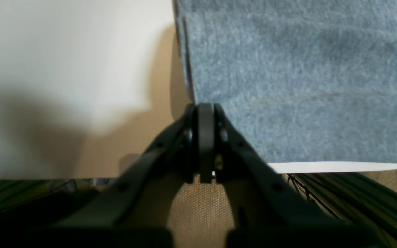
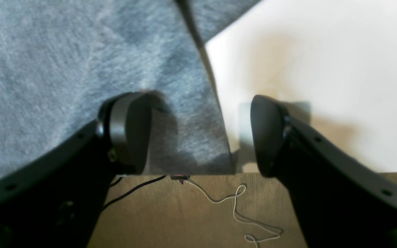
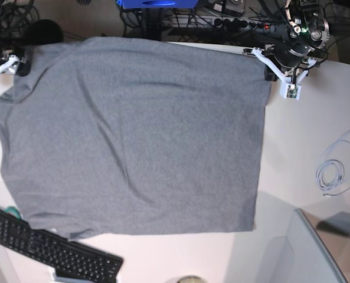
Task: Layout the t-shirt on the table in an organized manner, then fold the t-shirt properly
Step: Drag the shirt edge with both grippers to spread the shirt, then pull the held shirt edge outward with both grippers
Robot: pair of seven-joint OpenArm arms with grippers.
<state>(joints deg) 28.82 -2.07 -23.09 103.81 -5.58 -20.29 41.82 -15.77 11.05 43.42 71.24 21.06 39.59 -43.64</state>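
**Grey t-shirt spread flat, one arm at each far corner**

The t-shirt (image 3: 133, 135) lies open across most of the table (image 3: 304, 147), one broad heather-grey sheet with soft wrinkles running through its middle. Its far edge runs along the table's far edge. At the near left corner it meets a black keyboard (image 3: 51, 250), which seems to overlap the cloth there, though that corner is hard to make out. A coiled pale cable (image 3: 331, 174) lies on the bare table near the right edge.

The left gripper (image 1: 206, 137) sits at the far right corner of the table, its jaws pressed together at the corner of the cloth. From the wrist view it seems to pinch the fabric's edge, but the tips are blurred and hide the contact, so a grip cannot be confirmed.

The right gripper (image 2: 198, 134) is at the far left corner, mostly cut off in the base view. Its jaws stand wide, straddling the cloth's side edge: one fingertip (image 2: 129, 131) over grey fabric, the other over white table. Nothing is held between them. Beyond the table edge, loose wires (image 2: 240, 210) lie on a tan floor.
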